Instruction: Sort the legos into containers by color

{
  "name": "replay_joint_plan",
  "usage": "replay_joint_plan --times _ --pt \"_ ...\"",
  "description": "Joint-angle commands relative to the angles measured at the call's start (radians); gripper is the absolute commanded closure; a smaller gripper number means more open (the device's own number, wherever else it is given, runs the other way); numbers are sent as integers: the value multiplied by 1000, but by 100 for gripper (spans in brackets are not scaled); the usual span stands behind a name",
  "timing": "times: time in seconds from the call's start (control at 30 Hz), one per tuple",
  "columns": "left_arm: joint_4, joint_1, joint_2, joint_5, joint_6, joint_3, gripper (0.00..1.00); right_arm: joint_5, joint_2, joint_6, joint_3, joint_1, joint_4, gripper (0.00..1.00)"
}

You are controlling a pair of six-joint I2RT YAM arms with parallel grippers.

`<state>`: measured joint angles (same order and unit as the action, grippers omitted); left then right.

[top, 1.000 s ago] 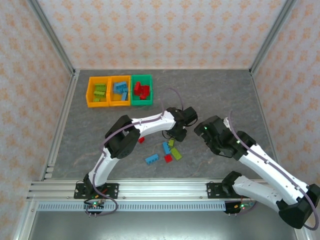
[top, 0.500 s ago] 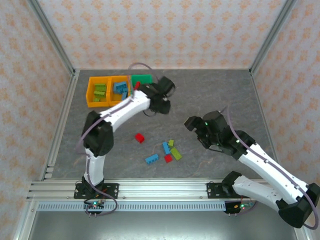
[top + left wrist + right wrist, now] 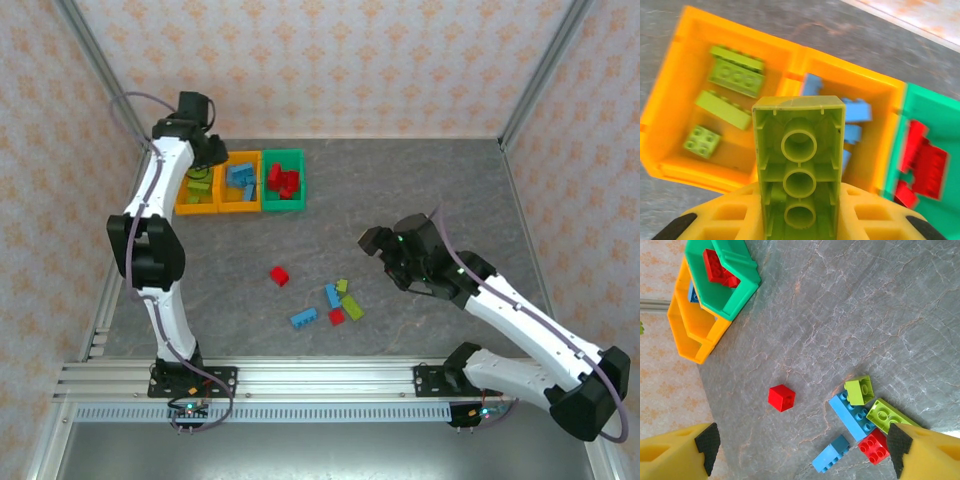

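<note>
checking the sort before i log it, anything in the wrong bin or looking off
Nothing stands out. The left orange bin holds lime bricks, the middle orange bin blue, the green bin red. Six loose bricks wait on the table, and the left tool grips a lime brick above the bins.

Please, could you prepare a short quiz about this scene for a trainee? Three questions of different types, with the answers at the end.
1. True or false: the left tool holds a blue brick.
2. Which bin holds the red bricks? A) the green bin B) the leftmost orange bin C) the middle orange bin
3. How many loose bricks lie on the table?

Key:
1. False. It holds a lime green brick.
2. A
3. Six
</note>
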<state>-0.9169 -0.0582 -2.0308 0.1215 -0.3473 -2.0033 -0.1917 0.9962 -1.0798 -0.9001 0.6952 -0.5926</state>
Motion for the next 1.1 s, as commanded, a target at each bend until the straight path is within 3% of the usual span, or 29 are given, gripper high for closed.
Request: replay_joint_plan --times 0.0,0.17,0.33,0.47,0.6,0.73,1.0,1.07 --pt "-64 -58 -55 -30 -31 -59 74 3 12 -5 -43 9 10 11" --pt "-160 -95 -184 -32 -7 -209 68 9 39 10 -56 9 11 11" --pt "-184 -104 -220 -15 -1 -278 43 -12 108 49 -112 9 -3 11" --pt "-174 -103 -160 20 -8 -259 36 -32 180 84 -156 9 -25 11" --pt "-147 -79 -1 94 -28 -129 38 -42 289 152 -236 25 -70 14" --pt "-90 12 248 105 -4 81 38 -42 473 283 -400 78 -153 14" --pt "-91 244 640 -32 70 464 38 -30 873 572 -738 208 -281 14" --pt "-89 263 737 -58 66 574 38 -24 955 649 -807 233 -305 14"
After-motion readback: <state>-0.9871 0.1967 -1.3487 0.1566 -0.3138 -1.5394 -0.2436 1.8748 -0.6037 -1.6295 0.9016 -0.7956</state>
